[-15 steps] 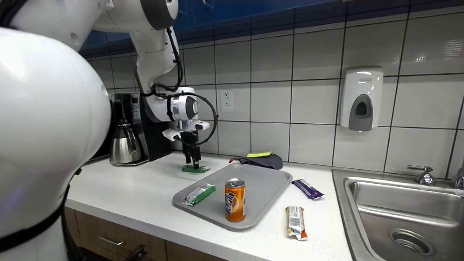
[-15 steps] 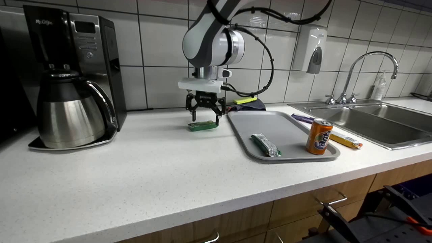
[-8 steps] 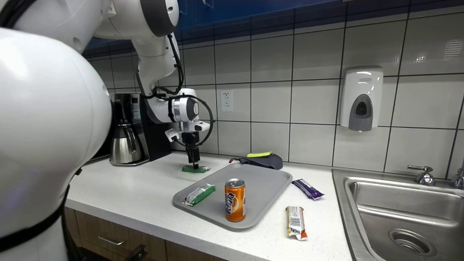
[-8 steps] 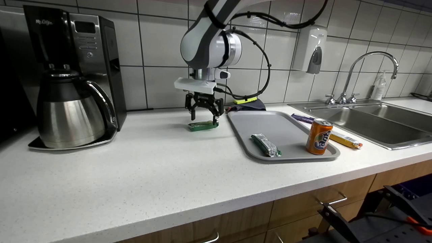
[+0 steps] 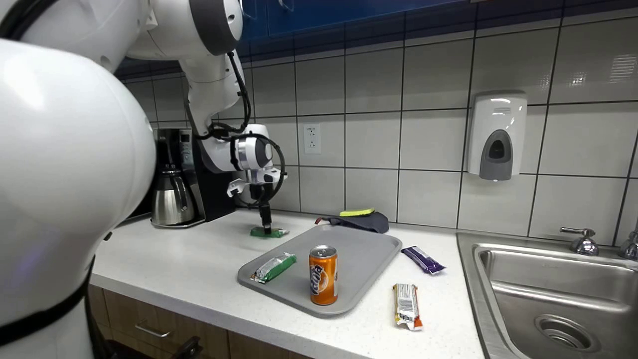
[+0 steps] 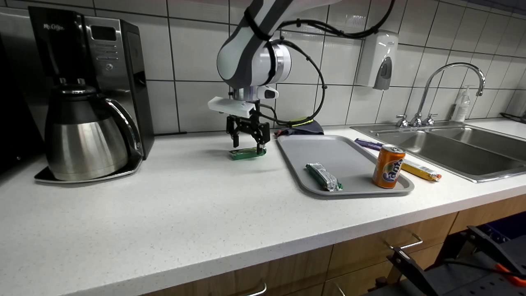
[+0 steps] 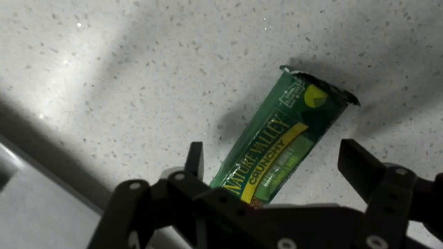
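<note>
The granola bar (image 7: 273, 135) lies on the counter (image 7: 145, 69), crimped end (image 7: 323, 84) toward one o'clock in the wrist view; likely light, slick, brittle, best pinched across mid-length; the empty claw (image 7: 271, 149) stands wide over it; in an exterior view the tray (image 6: 318, 148) sits at three o'clock.
</note>
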You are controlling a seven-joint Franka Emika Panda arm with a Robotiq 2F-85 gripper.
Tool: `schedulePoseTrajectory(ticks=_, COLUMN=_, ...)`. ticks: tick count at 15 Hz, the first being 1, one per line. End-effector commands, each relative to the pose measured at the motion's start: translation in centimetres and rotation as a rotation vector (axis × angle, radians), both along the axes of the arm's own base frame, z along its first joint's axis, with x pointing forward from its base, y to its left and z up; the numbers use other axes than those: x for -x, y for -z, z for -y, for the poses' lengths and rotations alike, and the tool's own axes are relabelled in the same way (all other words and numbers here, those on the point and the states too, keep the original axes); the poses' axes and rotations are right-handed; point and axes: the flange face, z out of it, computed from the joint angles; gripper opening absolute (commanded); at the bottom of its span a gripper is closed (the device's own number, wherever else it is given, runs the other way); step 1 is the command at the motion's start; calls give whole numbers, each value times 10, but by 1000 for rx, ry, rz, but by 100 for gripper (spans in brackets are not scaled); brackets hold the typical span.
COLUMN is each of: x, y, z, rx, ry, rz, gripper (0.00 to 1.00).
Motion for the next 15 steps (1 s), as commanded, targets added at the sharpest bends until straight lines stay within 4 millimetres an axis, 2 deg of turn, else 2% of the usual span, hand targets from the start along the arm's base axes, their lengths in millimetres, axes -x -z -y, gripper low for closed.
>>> schedulePoseTrajectory(ticks=1, x=-6, y=0, z=-3, rx=16, ry=52, rz=1, gripper=100)
schedulePoseTrajectory(ticks=11, x=-6, y=5, z=-1, rx=22, ry=70, rz=-4, gripper=100)
schedulePoseTrajectory(ticks=12, x=-6, y=6, z=-1, rx=22, ry=69, rz=-3, gripper=75)
schedulePoseTrajectory(ticks=13, x=-6, y=6, z=-1, rx=23, ry=68, rz=-2, gripper=72)
schedulePoseTrajectory(ticks=15, x=-7, y=6, z=0, rx=24, ry=68, rz=-3, gripper=56)
